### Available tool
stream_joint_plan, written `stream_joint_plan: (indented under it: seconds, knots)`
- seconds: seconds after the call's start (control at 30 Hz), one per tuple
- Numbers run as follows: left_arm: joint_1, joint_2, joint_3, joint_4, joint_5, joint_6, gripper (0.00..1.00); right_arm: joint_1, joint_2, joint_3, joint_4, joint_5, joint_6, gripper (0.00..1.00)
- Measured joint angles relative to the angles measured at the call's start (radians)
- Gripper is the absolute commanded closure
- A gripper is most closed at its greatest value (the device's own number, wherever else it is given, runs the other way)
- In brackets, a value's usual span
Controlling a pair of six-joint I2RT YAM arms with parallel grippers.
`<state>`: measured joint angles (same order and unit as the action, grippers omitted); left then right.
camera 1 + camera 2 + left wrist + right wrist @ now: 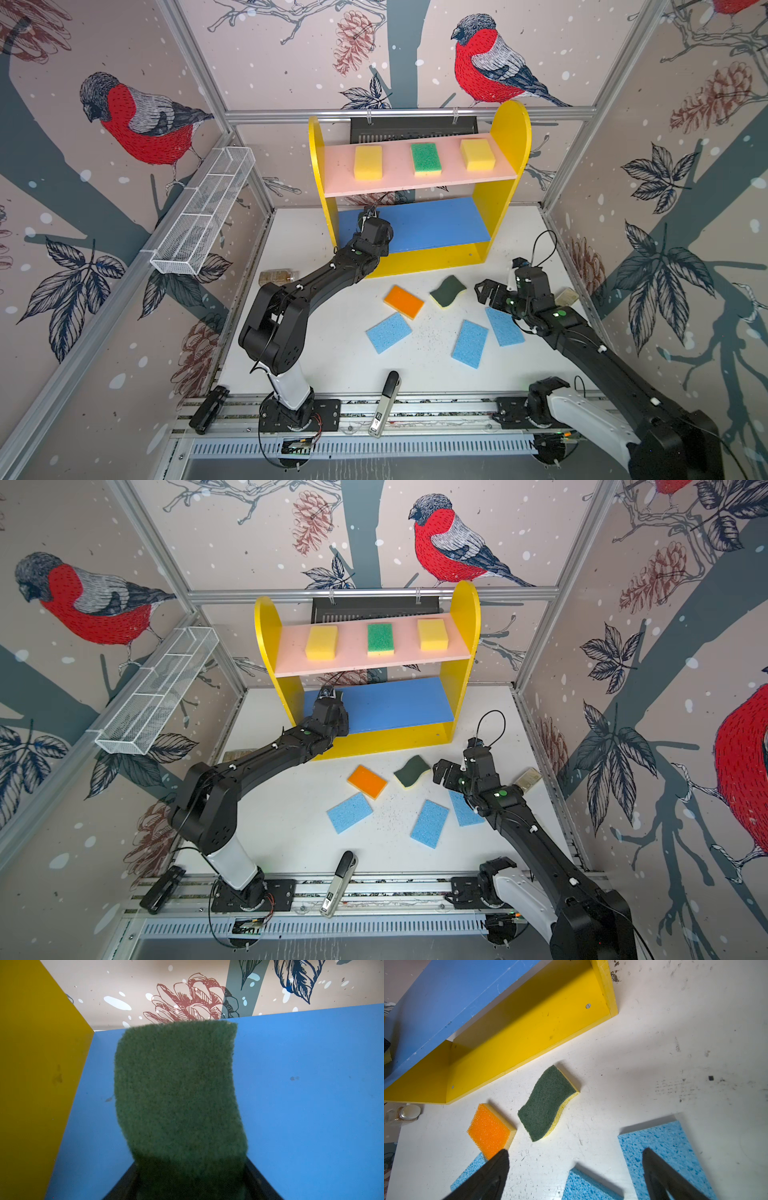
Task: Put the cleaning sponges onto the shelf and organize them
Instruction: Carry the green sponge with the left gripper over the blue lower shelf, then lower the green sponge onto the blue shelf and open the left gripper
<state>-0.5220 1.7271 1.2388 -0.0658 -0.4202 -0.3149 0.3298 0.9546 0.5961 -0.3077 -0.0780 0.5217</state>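
The shelf point(509, 137) stands at the back. Its pink board carries two yellow sponges point(368, 162) point(478, 154) with a green-topped one point(426, 158) between them. My left gripper point(191, 1162) reaches in over the blue board point(311, 1095) near the left yellow side, shut on a dark green sponge point(176, 1088). On the table lie another dark green wavy sponge point(546, 1103), an orange-topped one point(489, 1128) and three light blue ones point(388, 332) point(469, 344) point(503, 328). My right gripper point(575, 1152) hovers open above the blue ones, holding nothing.
A white wire basket point(203, 216) hangs on the left wall. A brownish bottle point(278, 276) lies left of the shelf, behind my left arm. A black-and-white tool point(384, 403) rests at the front rail. A small tan object point(567, 296) sits by the right wall.
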Motion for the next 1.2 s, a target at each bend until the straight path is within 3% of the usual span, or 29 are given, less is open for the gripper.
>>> stream_joint_plan:
  seconds: [0.4,1.2]
  knots:
    - [0.007,0.015,0.01,0.0,-0.003,-0.001,0.37,0.003,0.021,0.004,0.015,0.0,0.0,0.01]
    - [0.009,0.018,0.047,-0.055,-0.002,-0.026,0.2,0.011,0.03,0.016,0.018,-0.004,0.001,0.01]
